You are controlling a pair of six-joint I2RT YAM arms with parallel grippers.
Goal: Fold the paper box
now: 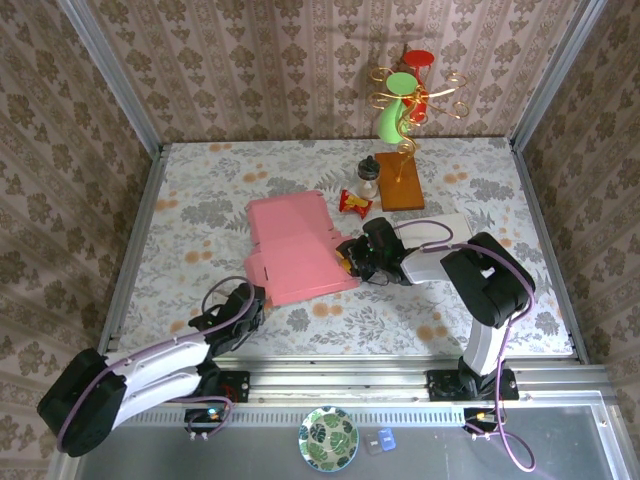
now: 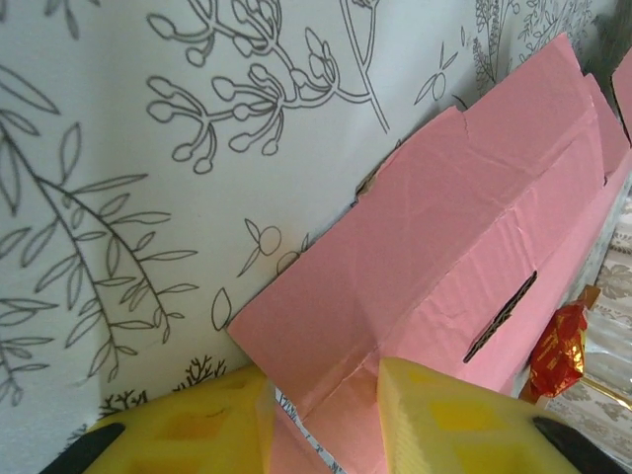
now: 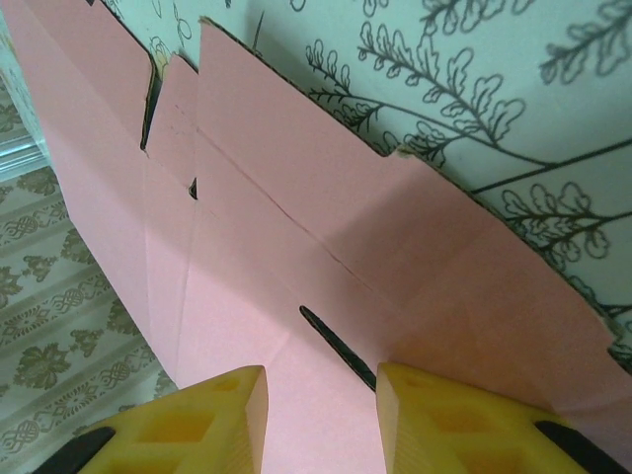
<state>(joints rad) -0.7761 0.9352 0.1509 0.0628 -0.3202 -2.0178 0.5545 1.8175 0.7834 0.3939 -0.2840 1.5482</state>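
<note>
Right wrist: gripper point(image 3: 321, 383) astride paper box point(image 3: 296, 237)

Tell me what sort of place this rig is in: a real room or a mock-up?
Most likely a staged test cell dressed as a home: wallpapered panels held in metal frame posts, a floral tablecloth, and a wire ornament stand at the back.

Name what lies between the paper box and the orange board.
Top view: a red-gold wrapped sweet and a small bottle, between paper box and orange board.

2 white-and-black arms point(image 1: 150, 365), purple cables point(image 1: 503, 425); yellow gripper fingers point(image 2: 444, 425).
</note>
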